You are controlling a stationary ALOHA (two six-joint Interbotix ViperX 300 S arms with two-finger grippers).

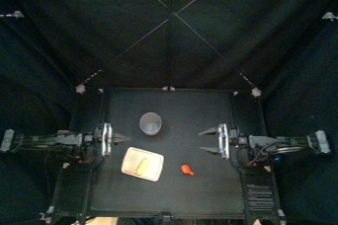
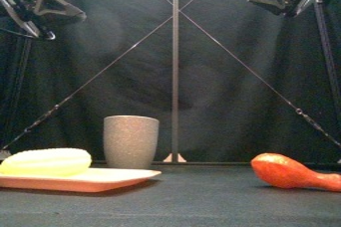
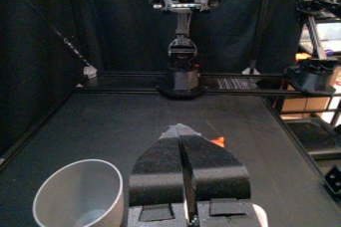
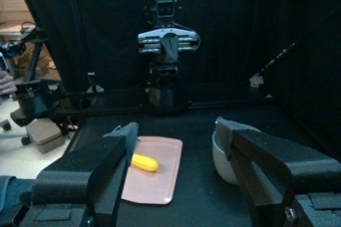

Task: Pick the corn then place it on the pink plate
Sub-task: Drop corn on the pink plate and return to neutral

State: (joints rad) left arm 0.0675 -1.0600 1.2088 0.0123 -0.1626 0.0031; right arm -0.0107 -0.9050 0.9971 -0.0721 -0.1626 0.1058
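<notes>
A pale yellow corn (image 2: 47,161) lies on the flat pink plate (image 2: 100,180) at the table's front left; the top view shows the corn (image 1: 137,163) on the plate (image 1: 152,166) too. My left gripper (image 1: 106,142) hovers at the left of the table, raised, its jaws shut on nothing (image 3: 180,129). My right gripper (image 1: 218,141) hovers at the right, also raised, open and empty (image 4: 176,128). In the right wrist view the corn (image 4: 144,160) rests on the plate (image 4: 163,176) between and beyond the jaws.
A tall grey speckled cup (image 1: 150,122) stands behind the plate, near the table's middle. A red-orange toy food (image 2: 296,172) lies on the table right of the plate, toward the front (image 1: 187,170).
</notes>
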